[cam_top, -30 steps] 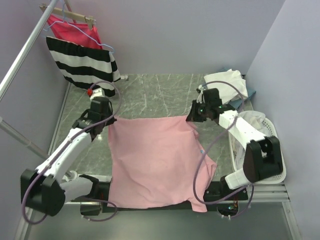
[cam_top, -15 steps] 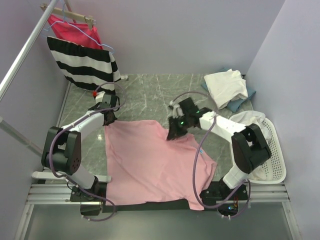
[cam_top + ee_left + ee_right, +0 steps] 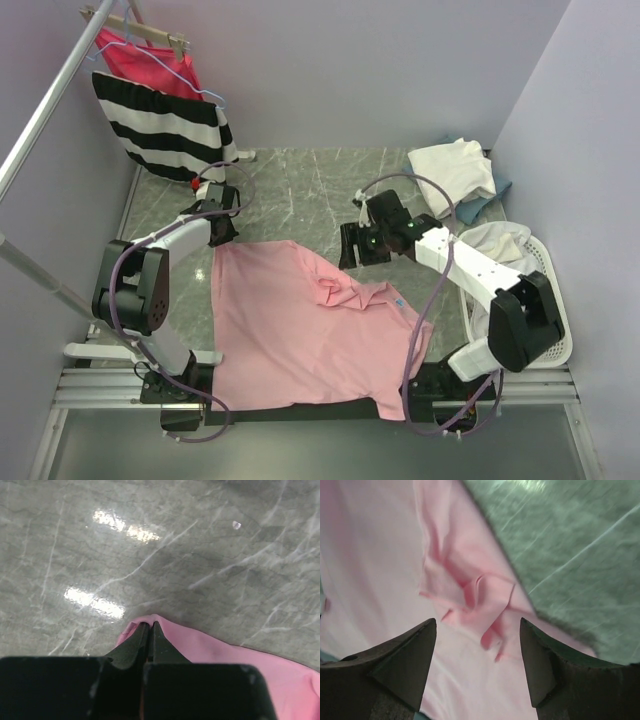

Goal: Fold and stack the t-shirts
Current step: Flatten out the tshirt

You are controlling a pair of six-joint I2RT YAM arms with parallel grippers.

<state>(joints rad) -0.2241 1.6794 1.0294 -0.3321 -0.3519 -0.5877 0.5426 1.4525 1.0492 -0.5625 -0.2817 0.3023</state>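
Lying spread over the near half of the marble table point(image 3: 290, 190), the light pink t-shirt point(image 3: 290, 330) was seen mostly flat, with its near hem draped over the table's front edge. 1 crumpled knot point(image 3: 475, 597) of fabric was noted at its far right edge. Its far left corner was pinched by the left gripper point(image 3: 149, 626), fingers closed tight on the cloth. The right gripper point(image 3: 477, 621) was held above the crumpled knot, fingers spread wide with nothing between them. A cream-white t-shirt point(image 3: 452, 168) was piled on a blue t-shirt point(image 3: 498, 187) at the table's far right corner.
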